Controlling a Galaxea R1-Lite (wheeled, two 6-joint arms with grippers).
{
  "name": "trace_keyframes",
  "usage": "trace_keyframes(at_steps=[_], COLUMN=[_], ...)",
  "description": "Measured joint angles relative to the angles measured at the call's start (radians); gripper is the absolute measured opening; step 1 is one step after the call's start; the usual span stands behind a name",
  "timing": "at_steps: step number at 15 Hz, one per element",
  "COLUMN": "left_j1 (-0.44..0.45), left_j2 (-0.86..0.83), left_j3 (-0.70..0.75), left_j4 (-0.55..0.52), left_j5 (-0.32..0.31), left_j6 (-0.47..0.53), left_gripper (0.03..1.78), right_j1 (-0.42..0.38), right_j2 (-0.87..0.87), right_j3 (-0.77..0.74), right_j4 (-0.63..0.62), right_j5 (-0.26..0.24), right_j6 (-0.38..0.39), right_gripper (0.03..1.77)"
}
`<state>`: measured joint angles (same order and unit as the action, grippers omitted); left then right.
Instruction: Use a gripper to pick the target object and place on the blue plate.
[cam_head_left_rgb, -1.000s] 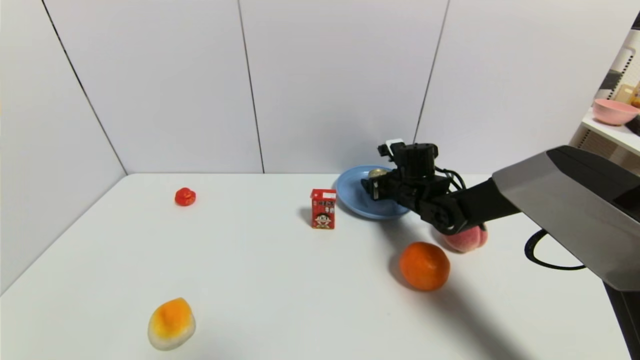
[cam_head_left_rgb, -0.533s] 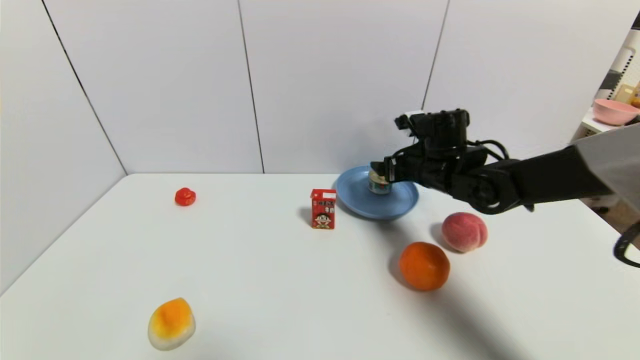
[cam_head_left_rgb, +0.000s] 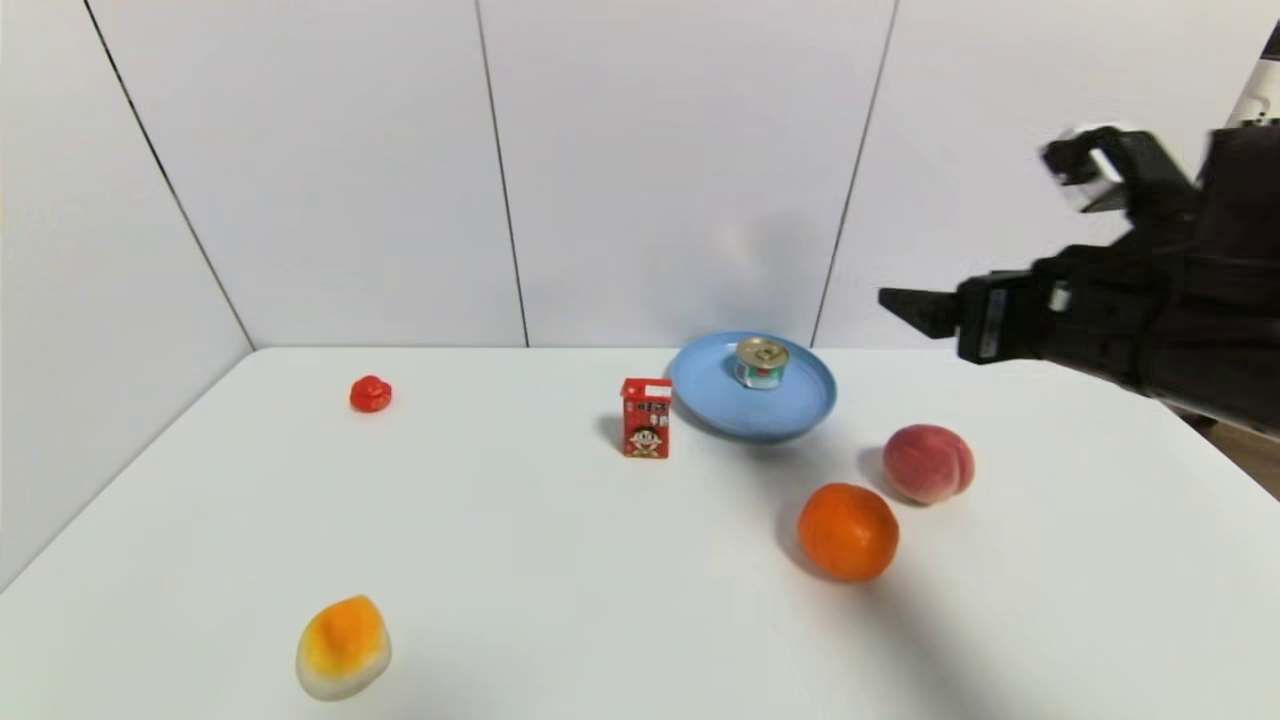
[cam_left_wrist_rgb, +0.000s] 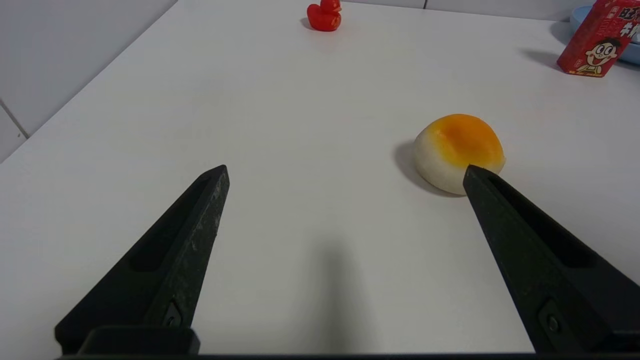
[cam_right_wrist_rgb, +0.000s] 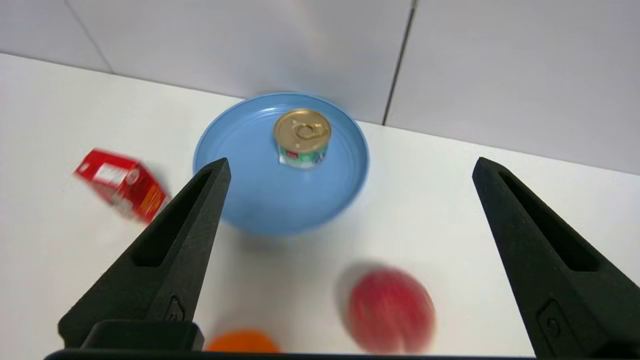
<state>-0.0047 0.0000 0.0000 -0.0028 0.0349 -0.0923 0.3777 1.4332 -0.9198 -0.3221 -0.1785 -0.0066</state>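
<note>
Release is done: 0.5 s ago my right gripper (cam_right_wrist_rgb: 350, 170) stood at the can (cam_head_left_rgb: 762, 362); now it has pulled back high to the right, fingers spread and empty. The can stands upright on the blue plate (cam_head_left_rgb: 800, 405), alone there. I judge the task complete. Left gripper (cam_left_wrist_rgb: 345, 175) hangs spread over the bench (cam_head_left_rgb: 560, 560).
</note>
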Motion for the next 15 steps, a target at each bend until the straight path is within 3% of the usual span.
trace_keyframes(at_steps=[4, 9, 15], left_j1=[0.0, 0.0, 0.0], left_j2=[0.0, 0.0, 0.0], left_j3=[0.0, 0.0, 0.0], left_j4=[0.0, 0.0, 0.0], left_j5=[0.0, 0.0, 0.0], left_j6=[0.0, 0.0, 0.0], left_gripper=[1.69, 1.69, 1.69], right_j1=[-0.056, -0.212, -0.344], right_j2=[-0.36, -0.77, -1.142], right_j3=[0.259, 0.515, 0.824], right_j4=[0.001, 0.01, 0.002], right_j5=[0.001, 0.029, 0.039], right_j6=[-0.007, -0.032, -0.051], right_gripper=[1.69, 1.69, 1.69])
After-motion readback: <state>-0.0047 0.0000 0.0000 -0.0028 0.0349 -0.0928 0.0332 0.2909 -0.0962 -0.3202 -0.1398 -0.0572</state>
